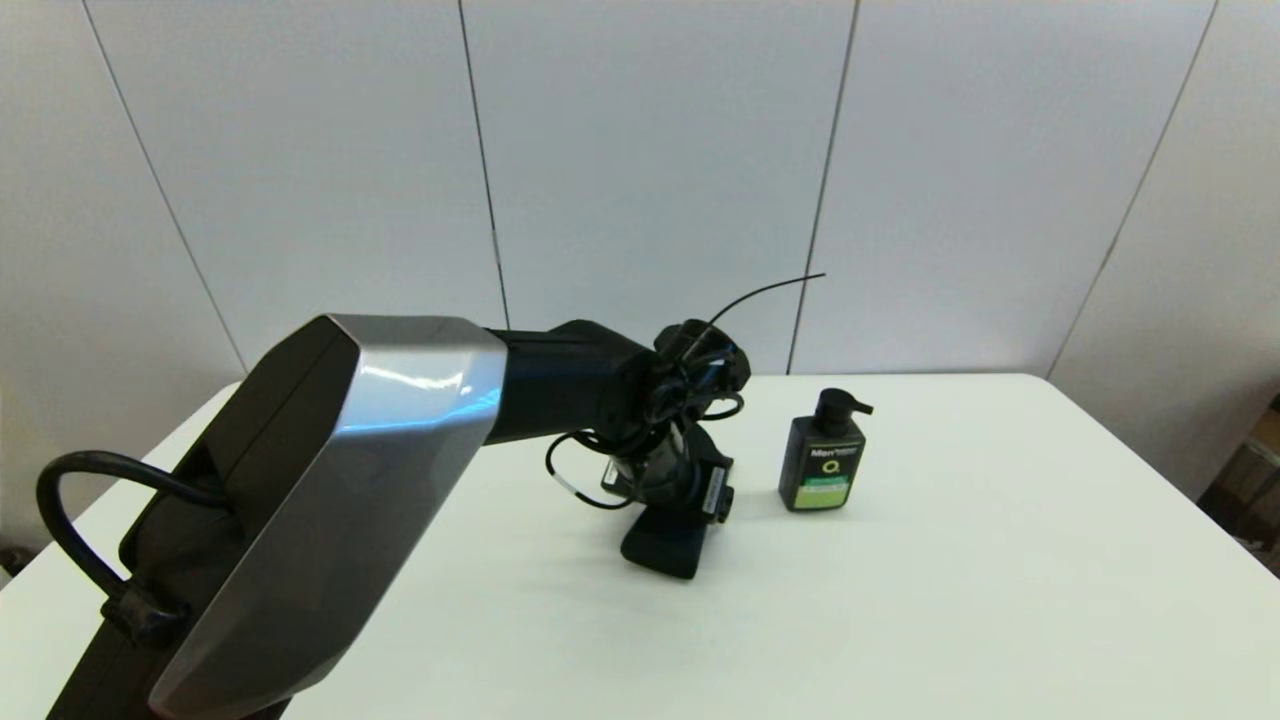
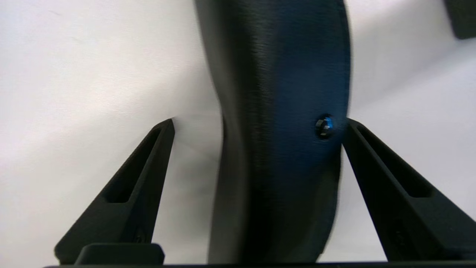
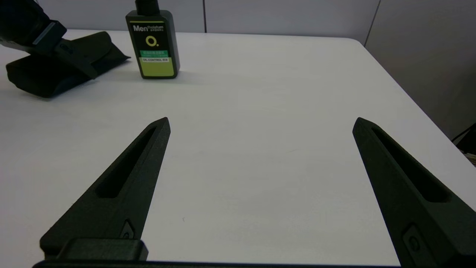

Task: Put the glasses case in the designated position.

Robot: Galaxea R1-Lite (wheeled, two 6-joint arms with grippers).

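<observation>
Centre frame, our left gripper (image 2: 260, 126) is straddling the glasses case (image 2: 282, 111) — fingers apart — beside the bottle (image 1: 822, 462); right gripper (image 3: 260, 124) is sitting spread wide.

Silver-black left arm (image 1: 330, 480); black cables (image 1: 70, 530)

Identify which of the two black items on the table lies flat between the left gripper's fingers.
The glasses case: long, matte, lying flat between the open left gripper. The pump bottle stands upright beside it, green-labelled.
</observation>
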